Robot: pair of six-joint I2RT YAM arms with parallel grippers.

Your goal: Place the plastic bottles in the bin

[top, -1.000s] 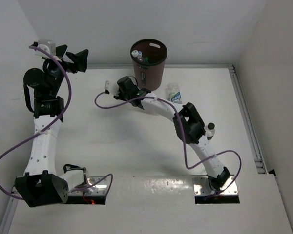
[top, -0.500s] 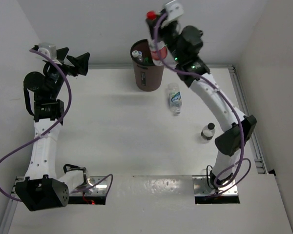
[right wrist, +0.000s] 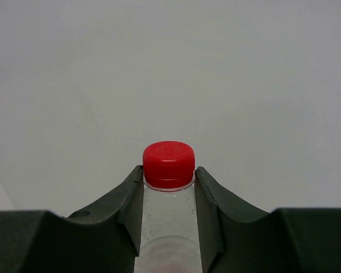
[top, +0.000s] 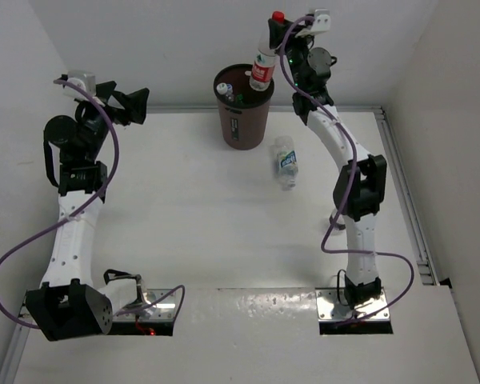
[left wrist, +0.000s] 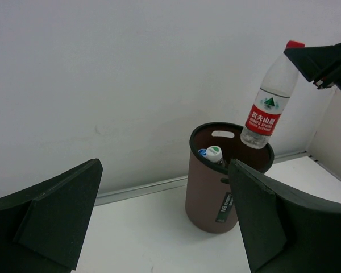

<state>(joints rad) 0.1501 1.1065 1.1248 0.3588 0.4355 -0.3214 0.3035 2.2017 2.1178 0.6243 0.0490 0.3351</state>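
**Right arm, bottle over the bin.** Compared with half a second ago, the right arm's elbow has drawn in toward the table's middle. The right gripper (top: 283, 34) has carried the red-labelled bottle (top: 262, 70) slightly rightward. Its fingers (right wrist: 131, 196) clamp the neck just under the red cap (right wrist: 169, 164), and the bottle's base hangs over the mouth of the bin (top: 244, 124). The left gripper (top: 133, 104) is little changed, with its jaws spread wide and empty.

The table (top: 184, 208) and the walls are white. A blue-labelled bottle (top: 286, 160) lies near the bin's base.

The left wrist view and the top view show the capped bottles (left wrist: 213, 153) inside the bin.
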